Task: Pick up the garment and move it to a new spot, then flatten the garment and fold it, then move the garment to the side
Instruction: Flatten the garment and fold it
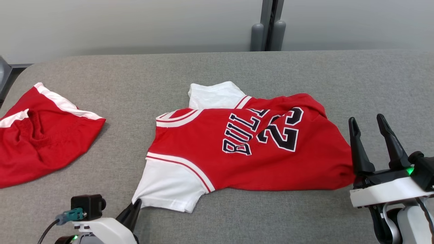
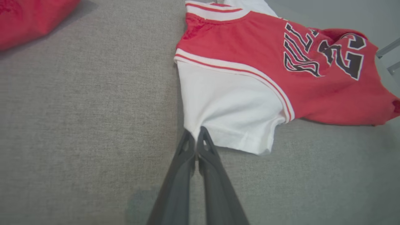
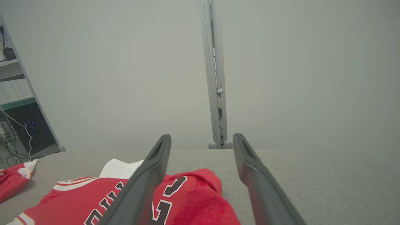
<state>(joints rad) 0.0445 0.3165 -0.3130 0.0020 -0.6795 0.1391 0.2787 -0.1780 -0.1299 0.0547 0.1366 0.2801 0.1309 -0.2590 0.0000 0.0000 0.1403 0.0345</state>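
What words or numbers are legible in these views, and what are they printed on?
"BULL": chest lettering on the red jersey; the final letter runs into a fold.
"23": the same jersey, beside that lettering.
The second red garment shows no readable text.

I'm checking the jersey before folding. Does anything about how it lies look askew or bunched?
Yes. The jersey isn't flat: its hem end by the open right gripper is humped and wrinkled, warping the 23, and the far white sleeve is partly tucked beneath. The left gripper pinches the near sleeve at its corner.
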